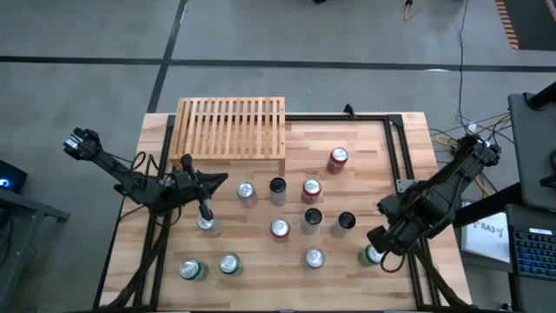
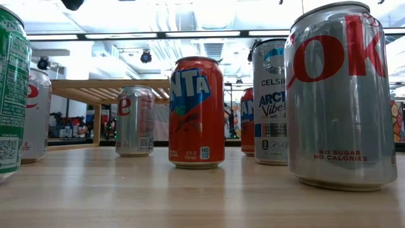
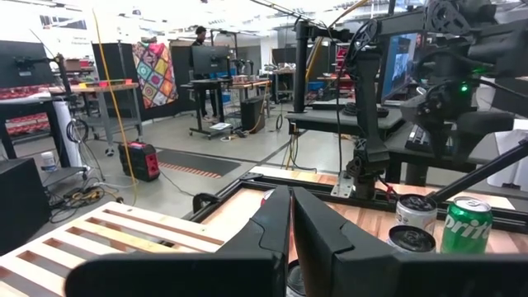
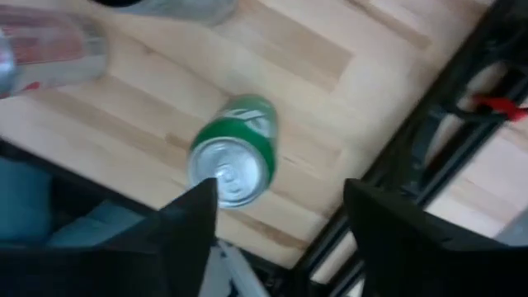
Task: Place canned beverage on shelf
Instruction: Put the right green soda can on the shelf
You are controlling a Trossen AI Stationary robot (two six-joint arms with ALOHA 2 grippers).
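Note:
The shelf [image 1: 230, 128], a light-wood slatted rack, lies at the table's far left and also shows in the left wrist view [image 3: 99, 239]. Several cans stand upright on their bases across the table. My right gripper [image 4: 279, 198] is open and points down near the right front corner [image 1: 382, 243]. It is above a green can [image 4: 235, 157], which stands on the table nearer one finger than the other. My left gripper [image 3: 290, 216] is shut, level and holds nothing. It hovers just in front of the shelf over a silver can [image 1: 208, 226].
Red, silver and black-topped cans fill the table's middle [image 1: 311, 188], and two more stand at the near left [image 1: 193, 269]. A black metal frame [image 1: 395, 148] runs along the right and far edges. Close to the low view stand an orange can [image 2: 196, 113] and a big silver one [image 2: 342, 95].

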